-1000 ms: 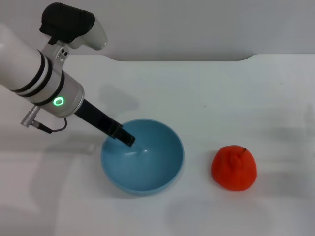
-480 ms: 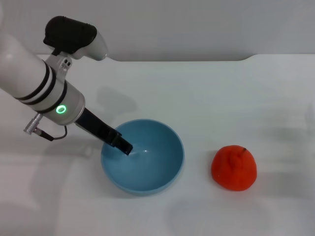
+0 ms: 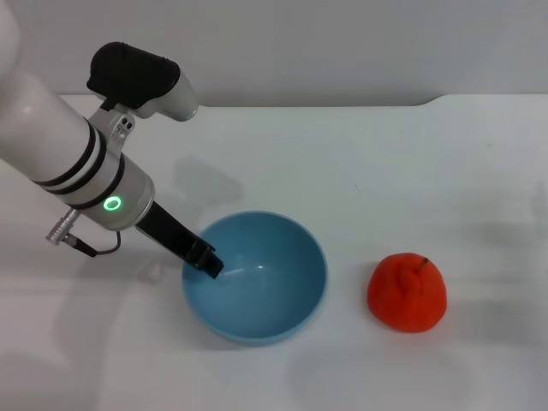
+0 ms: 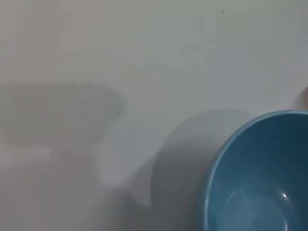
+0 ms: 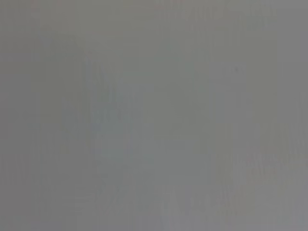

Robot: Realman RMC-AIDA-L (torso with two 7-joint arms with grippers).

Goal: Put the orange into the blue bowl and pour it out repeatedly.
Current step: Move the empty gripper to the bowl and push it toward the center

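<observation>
Closing on the bowl (image 3: 257, 278) at its left rim, my left gripper (image 3: 208, 261) has nudged it slightly right, toward the orange (image 3: 407, 292). The bowl sits upright and empty, and gripping it comes next.

White table (image 3: 360, 163), grey wall (image 3: 342, 43)

Pretty open around the bowl, only the left side is taken

The left gripper (image 3: 209, 261) sits at the blue bowl (image 3: 282, 291)'s left rim, blocking that side. Right of its jaws, the bowl is empty; beyond it bare table (image 3: 385, 171), then the orange (image 3: 407, 292) well apart.
</observation>
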